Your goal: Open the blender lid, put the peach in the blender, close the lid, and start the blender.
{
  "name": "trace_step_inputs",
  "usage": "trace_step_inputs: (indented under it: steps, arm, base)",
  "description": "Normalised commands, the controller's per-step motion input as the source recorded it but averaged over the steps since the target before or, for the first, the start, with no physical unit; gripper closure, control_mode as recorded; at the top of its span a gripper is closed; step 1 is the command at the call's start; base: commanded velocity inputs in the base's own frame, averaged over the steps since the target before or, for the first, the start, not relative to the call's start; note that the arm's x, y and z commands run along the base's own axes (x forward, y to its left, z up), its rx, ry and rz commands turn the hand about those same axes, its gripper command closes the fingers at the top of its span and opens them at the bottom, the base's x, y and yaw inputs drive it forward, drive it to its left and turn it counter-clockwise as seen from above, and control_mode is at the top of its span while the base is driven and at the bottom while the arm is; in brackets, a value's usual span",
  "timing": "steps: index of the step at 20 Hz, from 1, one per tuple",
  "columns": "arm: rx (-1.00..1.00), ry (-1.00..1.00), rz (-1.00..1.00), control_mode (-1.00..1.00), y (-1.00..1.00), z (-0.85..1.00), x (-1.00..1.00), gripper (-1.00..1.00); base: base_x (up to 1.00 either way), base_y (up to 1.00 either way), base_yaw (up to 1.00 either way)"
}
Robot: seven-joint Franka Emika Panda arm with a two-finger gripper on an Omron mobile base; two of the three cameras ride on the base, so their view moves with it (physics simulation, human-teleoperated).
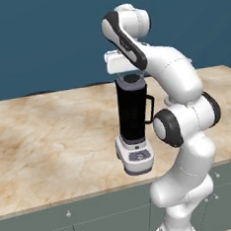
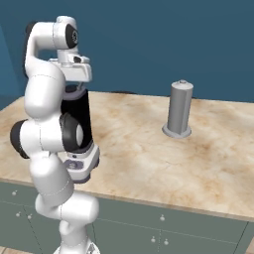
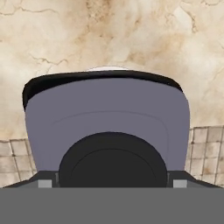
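Note:
The blender [image 1: 133,117] stands upright near the counter's front edge: a tall black jar with a side handle [image 1: 150,108] on a white-grey base with a button panel [image 1: 139,155]. Its jar [image 2: 83,119] shows partly behind my arm. The blender lid [image 3: 109,109], dark grey with a black round knob [image 3: 113,159], sits flat on the jar's top [image 1: 130,79]. My gripper [image 3: 112,183] hangs straight above the lid, open, one fingertip [image 3: 44,183] on each side of the knob and very close to it. From the left, the gripper's fingers show below the white hand. The peach is out of view.
A plain grey cylinder on a round foot [image 2: 179,109] stands on the beige marble counter [image 1: 50,138], well to the blender's right. Grey-green cabinet fronts [image 2: 163,228] run below the counter's front edge. My own arm crowds the blender's right side.

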Motion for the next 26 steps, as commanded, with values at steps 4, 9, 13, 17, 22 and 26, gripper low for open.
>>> trace_step_inputs:
  steps: [4, 9, 13, 17, 22, 26]
  arm:
    - [0.08, -0.06, 0.00, -1.00, -0.24, -0.35, -0.01, 1.00]
    - [0.04, -0.13, 0.00, -1.00, -0.11, -0.29, -0.11, -1.00]
    - [0.00, -0.07, 0.00, -1.00, 0.00, -0.15, -0.01, -1.00]
    - [0.00, -0.05, 0.00, -1.00, 0.00, -0.03, 0.00, -1.00]
    - [0.00, -0.01, 0.00, -1.00, 0.00, 0.00, 0.00, -1.00]
    - [0.00, 0.00, 0.00, -1.00, 0.00, 0.00, -0.01, -1.00]
  base:
    - [0.00, 0.00, 0.00]
    - [0.00, 0.00, 0.00]
    - [0.00, 0.00, 0.00]
    - [0.00, 0.00, 0.00]
    - [0.00, 0.00, 0.00]
    - [0.00, 0.00, 0.00]
